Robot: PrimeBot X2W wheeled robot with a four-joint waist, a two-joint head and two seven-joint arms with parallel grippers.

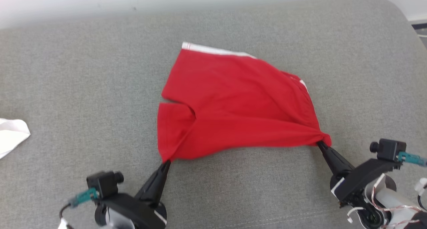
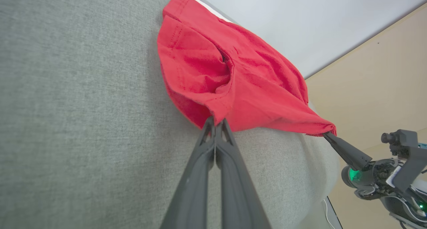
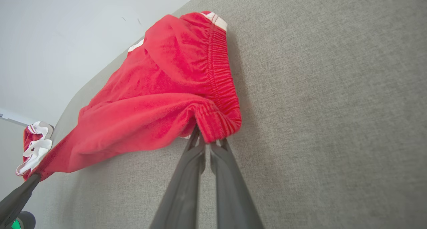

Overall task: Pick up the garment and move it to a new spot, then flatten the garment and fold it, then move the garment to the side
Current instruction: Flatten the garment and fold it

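Since left gripper (image 1: pixel 166 162) and right gripper (image 1: pixel 320 143) each clamp a lower-frame corner of the shorts (image 1: pixel 233 102), they should pull apart evenly, cloth taut over the cushion (image 1: pixel 66 88).

Wide grey fabric cushion (image 1: pixel 66 88), white wall (image 1: pixel 100 2) behind, soft even light

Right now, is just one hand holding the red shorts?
No, the left hand pinches a leg hem of the shorts and the right hand pinches the waistband corner.

garment (image 1: pixel 233 102) on cushion (image 1: pixel 83 88), left end effector (image 1: pixel 165 163) at near-left corner, right end effector (image 1: pixel 321 144) near-right
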